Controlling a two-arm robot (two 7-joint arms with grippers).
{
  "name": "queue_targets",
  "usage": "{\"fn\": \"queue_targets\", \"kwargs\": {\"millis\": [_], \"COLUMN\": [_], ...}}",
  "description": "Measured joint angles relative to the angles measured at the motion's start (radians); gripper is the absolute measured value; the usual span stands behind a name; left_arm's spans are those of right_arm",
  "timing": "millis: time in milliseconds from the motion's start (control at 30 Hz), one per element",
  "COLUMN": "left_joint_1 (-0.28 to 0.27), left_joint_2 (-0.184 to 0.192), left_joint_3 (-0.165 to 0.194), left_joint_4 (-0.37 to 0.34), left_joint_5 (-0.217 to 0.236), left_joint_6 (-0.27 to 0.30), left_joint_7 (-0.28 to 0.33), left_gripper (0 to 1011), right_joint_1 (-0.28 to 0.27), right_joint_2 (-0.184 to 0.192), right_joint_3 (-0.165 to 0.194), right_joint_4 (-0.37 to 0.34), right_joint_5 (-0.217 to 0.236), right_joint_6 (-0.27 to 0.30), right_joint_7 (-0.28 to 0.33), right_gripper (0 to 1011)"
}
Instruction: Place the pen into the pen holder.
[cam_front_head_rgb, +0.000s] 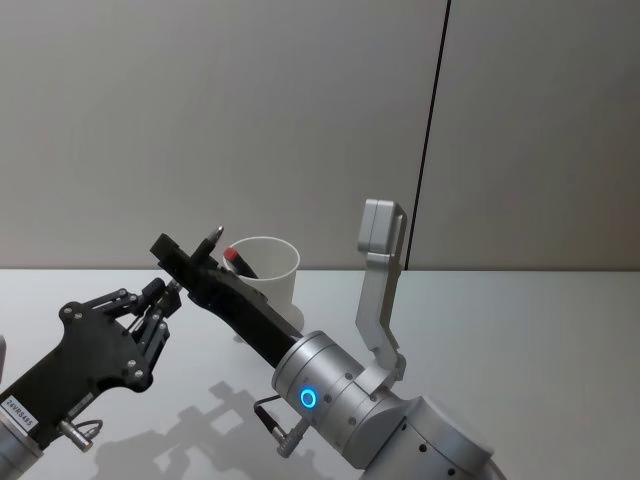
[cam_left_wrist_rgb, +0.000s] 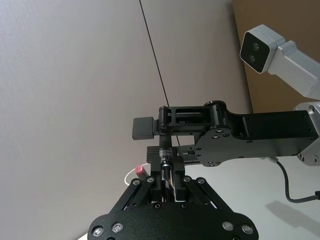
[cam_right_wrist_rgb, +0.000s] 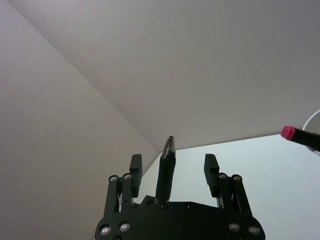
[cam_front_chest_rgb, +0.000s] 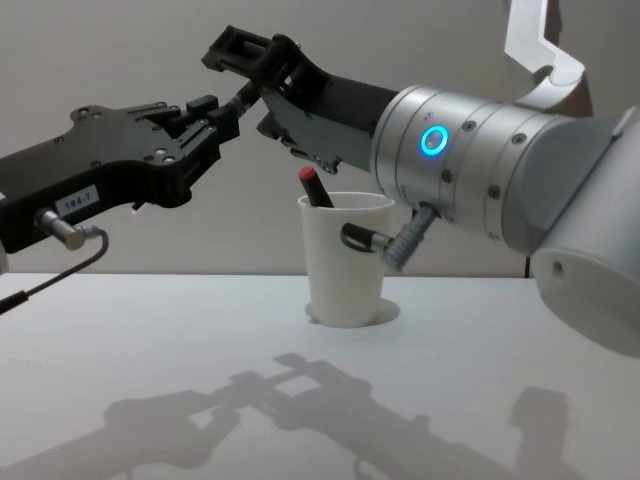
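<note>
Holds the pen (cam_left_wrist_rgb: 166, 161) clamped in the left claw (cam_front_head_rgb: 168, 290), barrel pinched at the fingertips, silver tip pointing up and away from that claw. Brackets the same pen just past those fingertips with the right claw (cam_right_wrist_rgb: 172, 167), fingers spread wide on either side of the barrel and touching neither side, so released for now. Looks like a mid-air handover, with grip on the left side only. Finds the cup (cam_front_chest_rgb: 345, 262) beyond and below both claws, upright on the table (cam_front_chest_rgb: 150, 360), under the right claw's arm, with a red-capped marker (cam_front_chest_rgb: 312, 186) leaning inside against the rim. Counts as done: pen up off the table and near the cup. Leaves to do: probably closing the right claw on the barrel and letting go with the left, then bringing the pen over the rim, tipping it upright and dropping it in beside the marker. Puts the task at roughly halfway, by the look of it.
</note>
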Motion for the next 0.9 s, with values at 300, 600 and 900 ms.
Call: {"fn": "queue_targets", "kwargs": {"millis": [300, 600, 900], "left_joint_1": [0.0, 0.0, 0.0], "left_joint_2": [0.0, 0.0, 0.0], "left_joint_3": [0.0, 0.0, 0.0], "left_joint_4": [0.0, 0.0, 0.0], "left_joint_5": [0.0, 0.0, 0.0], "left_joint_6": [0.0, 0.0, 0.0], "left_joint_7": [0.0, 0.0, 0.0], "left_gripper": [145, 145, 145], "right_joint_1": [0.001, 0.002, 0.003], "right_joint_2": [0.001, 0.001, 0.001], "right_joint_3": [-0.001, -0.002, -0.002], "right_joint_4": [0.002, 0.003, 0.003], "right_joint_5": [0.001, 0.002, 0.003], "right_joint_6": [-0.002, -0.003, -0.003], "right_joint_7": [0.0, 0.001, 0.002], "right_gripper": [505, 226, 158]}}
